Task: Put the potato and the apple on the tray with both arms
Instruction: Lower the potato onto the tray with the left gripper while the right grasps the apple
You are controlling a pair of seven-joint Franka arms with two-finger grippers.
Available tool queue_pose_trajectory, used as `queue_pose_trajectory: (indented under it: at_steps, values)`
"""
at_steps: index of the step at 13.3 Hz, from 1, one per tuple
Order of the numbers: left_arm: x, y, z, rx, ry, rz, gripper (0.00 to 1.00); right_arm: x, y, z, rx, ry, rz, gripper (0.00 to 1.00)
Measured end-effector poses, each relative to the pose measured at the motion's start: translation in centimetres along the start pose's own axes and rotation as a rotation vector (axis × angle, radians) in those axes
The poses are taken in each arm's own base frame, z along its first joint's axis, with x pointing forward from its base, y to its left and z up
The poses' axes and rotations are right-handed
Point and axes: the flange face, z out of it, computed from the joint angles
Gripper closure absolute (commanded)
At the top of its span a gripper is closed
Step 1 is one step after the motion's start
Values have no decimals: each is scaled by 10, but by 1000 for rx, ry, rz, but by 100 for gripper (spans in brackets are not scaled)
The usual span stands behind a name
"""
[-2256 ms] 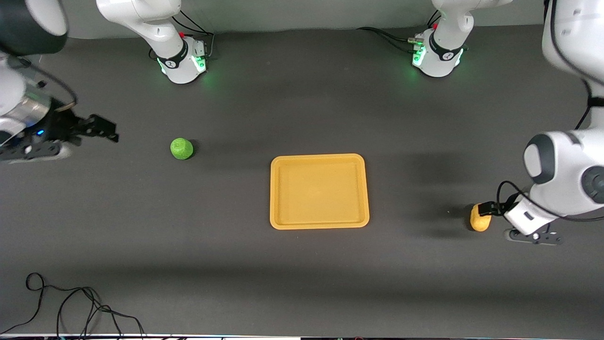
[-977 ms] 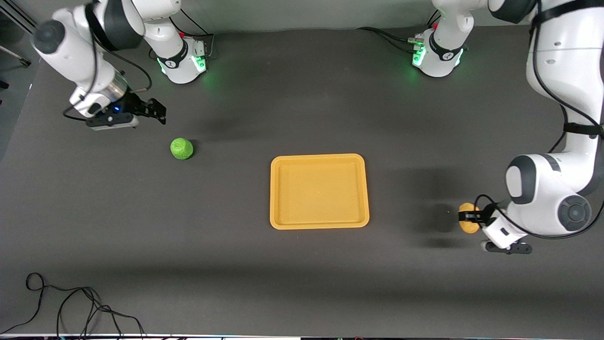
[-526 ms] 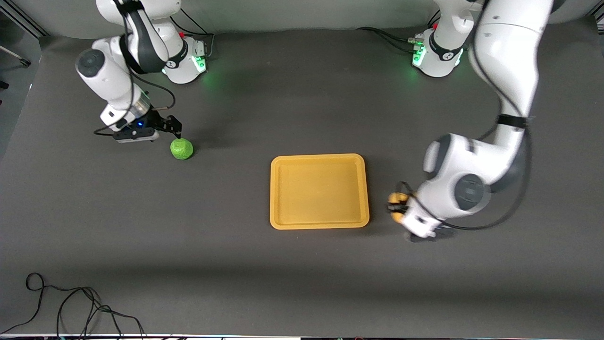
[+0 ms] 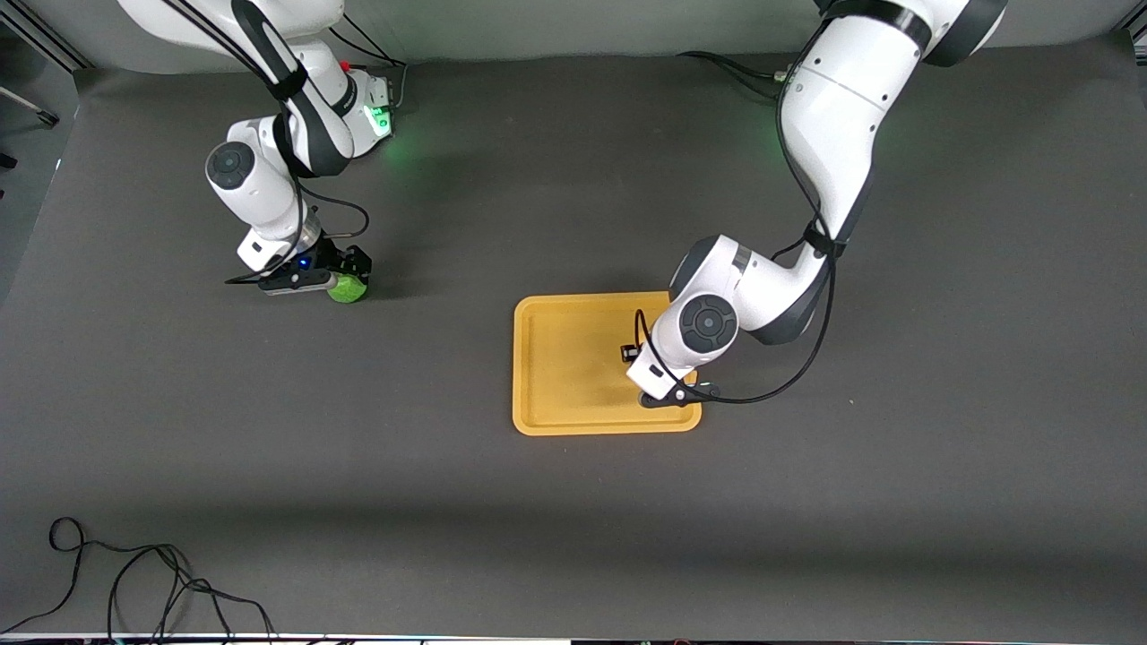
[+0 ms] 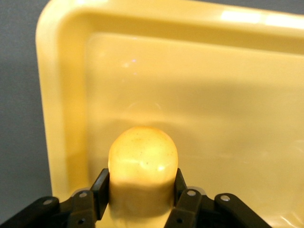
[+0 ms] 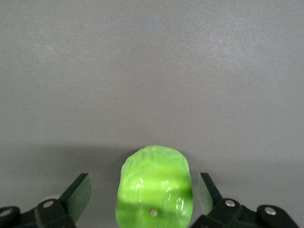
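My left gripper (image 4: 634,352) is over the yellow-orange tray (image 4: 564,358), near its edge toward the left arm's end. In the left wrist view this gripper (image 5: 141,184) is shut on the yellow-orange potato (image 5: 142,159), with the tray's floor (image 5: 228,109) under it. The wrist hides the potato in the front view. The green apple (image 4: 349,290) sits on the table toward the right arm's end. My right gripper (image 4: 346,278) is down around it. In the right wrist view this gripper (image 6: 145,194) is open, with a gap between each finger and the apple (image 6: 154,187).
A loose black cable (image 4: 134,582) lies at the near corner toward the right arm's end. The right arm's green-lit base (image 4: 367,116) stands at the table's edge farthest from the front camera. The table is a dark grey mat.
The left arm has carried the potato from the left arm's end of the table to over the tray. The right gripper has come down from beside the apple to straddle it.
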Motion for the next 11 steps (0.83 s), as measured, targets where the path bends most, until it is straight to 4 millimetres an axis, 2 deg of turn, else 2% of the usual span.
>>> queue_pose_trajectory:
  at_steps: [1,2,3,4,5,7,9,10,11]
  values:
    - [4,-6,0,5,-1,-7,76,-1,0,6,-1,-1,0,11]
    - [7,-11,1,12,-4,-12,62,-3,0,12,-2,-8,0,30]
    - [9,-16,3,17,-7,-15,36,-4,1,15,-3,-14,0,46]
    - [10,-20,3,20,-8,-17,16,-4,1,17,-4,-18,0,56]
    - [11,-21,4,20,-8,-16,6,-3,1,17,-4,-17,1,59]
    - [11,-21,3,21,-9,-11,3,2,1,14,-4,-26,2,59]
    - [9,-23,-9,38,-32,-8,2,21,-1,-4,-2,-57,2,59]
    - [10,-25,-28,44,-40,-11,2,35,-2,-23,0,-74,2,59]
    - [13,-31,-55,43,-36,-19,1,51,-3,-48,3,-91,2,59]
